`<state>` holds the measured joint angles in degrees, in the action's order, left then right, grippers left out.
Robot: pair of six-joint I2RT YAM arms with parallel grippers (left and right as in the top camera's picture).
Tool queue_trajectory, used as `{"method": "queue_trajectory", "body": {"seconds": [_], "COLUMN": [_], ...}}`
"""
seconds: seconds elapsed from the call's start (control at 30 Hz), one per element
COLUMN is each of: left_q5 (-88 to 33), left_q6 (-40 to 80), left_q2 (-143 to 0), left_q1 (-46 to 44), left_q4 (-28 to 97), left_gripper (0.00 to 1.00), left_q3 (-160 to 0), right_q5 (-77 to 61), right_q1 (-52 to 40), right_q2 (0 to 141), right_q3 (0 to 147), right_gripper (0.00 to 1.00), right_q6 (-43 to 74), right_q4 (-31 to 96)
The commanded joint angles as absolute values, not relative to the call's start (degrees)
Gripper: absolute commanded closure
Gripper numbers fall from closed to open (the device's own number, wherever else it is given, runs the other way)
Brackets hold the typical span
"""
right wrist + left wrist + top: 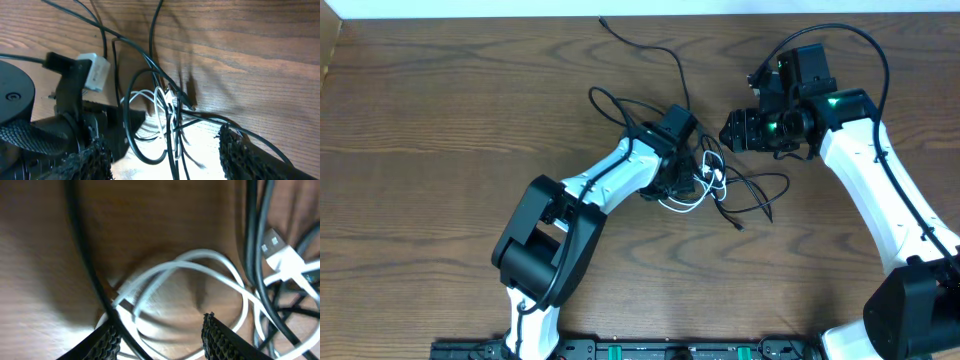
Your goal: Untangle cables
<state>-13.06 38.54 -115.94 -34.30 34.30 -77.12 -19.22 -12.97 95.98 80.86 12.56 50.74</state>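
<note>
The dark wooden table (440, 120) carried a white cable (712, 180) coiled loosely. Black cables (79, 235) looped around and beside that white cable, apparently crossing over it in places.

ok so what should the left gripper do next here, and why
Probably close the left gripper on the white cable: its wrist view shows it open, with the white loop lying between the fingertips and a black cable crossing there. The right gripper hovers open over the same cables, free to pull black strands away afterwards.
</note>
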Motion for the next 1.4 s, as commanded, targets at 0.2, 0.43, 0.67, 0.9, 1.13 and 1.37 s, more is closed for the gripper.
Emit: {"method": "queue_trajectory", "body": {"seconds": [0.2,0.43,0.67,0.9,1.13,1.37], "left_q5": [-7.2,-7.5,-8.3,-8.3,-8.3,-8.3], "left_q6": [37.8,37.8,37.7,31.3,26.5,25.6], "left_q2": [-116.4,-116.4,-116.4,-114.6,-102.8,-89.8], "left_q1": [-34.2,-34.2,-34.2,-34.1,-33.6,-32.7], "left_q4": [33.5,33.1,31.8,31.2,30.4,28.5], "left_gripper": [0.46,0.72,0.92,0.92,0.92,0.92], "left_q3": [-77.6,-77.6,-77.6,-78.7,-79.8,-79.8], "right_q5": [-18.7,-18.7,-18.7,-18.7,-18.8,-18.8], "right_q1": [-12.7,-12.7,-12.7,-12.7,-12.7,-12.8], "right_q2": [95.4,95.5,95.5,95.5,95.5,95.5], "right_q3": [80.9,80.9,80.9,80.9,80.9,80.9], "right_gripper": [0.31,0.31,0.31,0.30,0.30,0.30], "right_q6": [11.9,11.9,11.9,11.9,11.9,11.9], "right_q4": [50.8,50.8,50.9,51.7,51.9,51.9]}}
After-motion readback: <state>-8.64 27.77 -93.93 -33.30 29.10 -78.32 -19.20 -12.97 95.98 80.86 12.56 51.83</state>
